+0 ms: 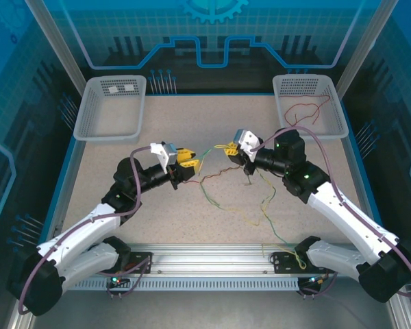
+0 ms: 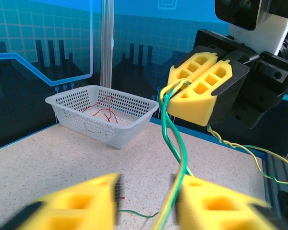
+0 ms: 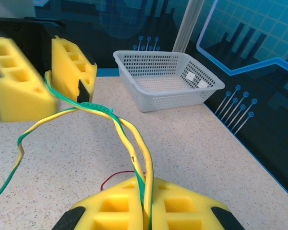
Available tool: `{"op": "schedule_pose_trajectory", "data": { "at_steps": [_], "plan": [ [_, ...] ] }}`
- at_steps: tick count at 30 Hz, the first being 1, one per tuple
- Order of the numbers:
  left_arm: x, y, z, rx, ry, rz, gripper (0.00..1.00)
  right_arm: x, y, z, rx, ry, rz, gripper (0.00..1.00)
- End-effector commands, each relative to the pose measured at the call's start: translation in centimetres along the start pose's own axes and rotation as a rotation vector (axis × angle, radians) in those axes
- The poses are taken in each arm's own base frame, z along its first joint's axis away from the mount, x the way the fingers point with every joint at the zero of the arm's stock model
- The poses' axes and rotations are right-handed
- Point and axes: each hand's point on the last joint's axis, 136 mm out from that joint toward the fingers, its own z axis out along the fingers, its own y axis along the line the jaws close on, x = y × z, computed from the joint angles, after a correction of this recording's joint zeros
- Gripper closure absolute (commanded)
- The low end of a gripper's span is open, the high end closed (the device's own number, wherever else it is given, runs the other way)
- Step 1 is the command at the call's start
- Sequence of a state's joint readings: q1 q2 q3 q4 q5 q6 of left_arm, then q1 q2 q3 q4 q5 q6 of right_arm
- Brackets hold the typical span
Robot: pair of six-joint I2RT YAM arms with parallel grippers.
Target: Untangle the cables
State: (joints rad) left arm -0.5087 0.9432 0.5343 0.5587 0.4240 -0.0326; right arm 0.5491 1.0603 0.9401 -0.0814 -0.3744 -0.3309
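A green-and-yellow cable (image 1: 207, 152) hangs slack between my two grippers above the table's middle. My right gripper (image 1: 227, 149) is shut on a doubled yellow and green strand (image 3: 129, 134), which runs out between its fingertips (image 3: 146, 201). My left gripper (image 2: 146, 201) is blurred, its jaws still apart, with the green cable (image 2: 175, 139) lying against its right pad. Facing it is the right gripper (image 2: 175, 88). In the right wrist view the left gripper (image 3: 48, 81) straddles the strand. A red cable (image 1: 212, 179) and more green-yellow cable (image 1: 267, 219) trail over the table.
The white basket (image 1: 339, 113) at back right holds a red cable (image 1: 308, 110), also seen as a basket (image 2: 134, 132) and red cable (image 2: 103, 108) in the left wrist view. Another white basket (image 1: 89, 116) stands at back left. The cable's tail reaches the front rail (image 1: 212, 264).
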Motion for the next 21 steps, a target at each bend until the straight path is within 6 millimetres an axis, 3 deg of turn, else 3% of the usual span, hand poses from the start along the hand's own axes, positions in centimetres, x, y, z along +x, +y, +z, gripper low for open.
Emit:
{"op": "schedule_pose_trajectory", "data": {
  "at_steps": [1, 2, 7, 9, 13, 14, 15, 18, 20, 21],
  "plan": [
    [-1.4, -0.4, 0.1, 0.012, -0.035, 0.043, 0.78, 0.6, 1.4, 0.3, -0.052, 0.02, -0.026, 1.0],
    [-1.4, -0.2, 0.1, 0.004, -0.036, 0.043, 0.68, 0.6, 1.6, 0.2, -0.061, 0.018, -0.029, 1.0],
    [-1.6, -0.3, 0.1, 0.009, -0.041, 0.047, 0.73, 1.0, 2.0, 0.3, -0.078, 0.028, -0.04, 1.0],
    [-1.7, -0.5, 0.1, 0.018, -0.04, 0.051, 0.42, 1.2, 1.7, 0.4, -0.062, 0.042, -0.031, 1.0],
    [-1.6, -0.4, 0.1, 0.013, -0.037, 0.058, 0.33, 1.5, 1.5, 0.4, -0.052, 0.052, -0.031, 1.0],
    [-1.6, -0.4, 0.1, 0.01, -0.035, 0.058, 0.2, 1.6, 1.5, 0.4, -0.054, 0.056, -0.032, 1.0],
    [-1.5, -0.4, 0.1, 0.014, -0.034, 0.058, 0.15, 1.8, 1.5, 0.5, -0.054, 0.062, -0.03, 1.0],
    [-1.4, -0.7, 0.1, 0.029, -0.027, 0.058, 0.25, 1.7, 1.6, 0.6, -0.061, 0.06, -0.022, 1.0],
    [-1.3, -0.6, 0.2, 0.028, -0.022, 0.057, 0.56, 1.3, 1.7, 0.5, -0.069, 0.042, -0.02, 1.0],
    [-1.3, -0.6, 0.2, 0.028, -0.024, 0.058, 0.67, 1.2, 1.7, 0.4, -0.066, 0.035, -0.021, 1.0]
  ]
}}
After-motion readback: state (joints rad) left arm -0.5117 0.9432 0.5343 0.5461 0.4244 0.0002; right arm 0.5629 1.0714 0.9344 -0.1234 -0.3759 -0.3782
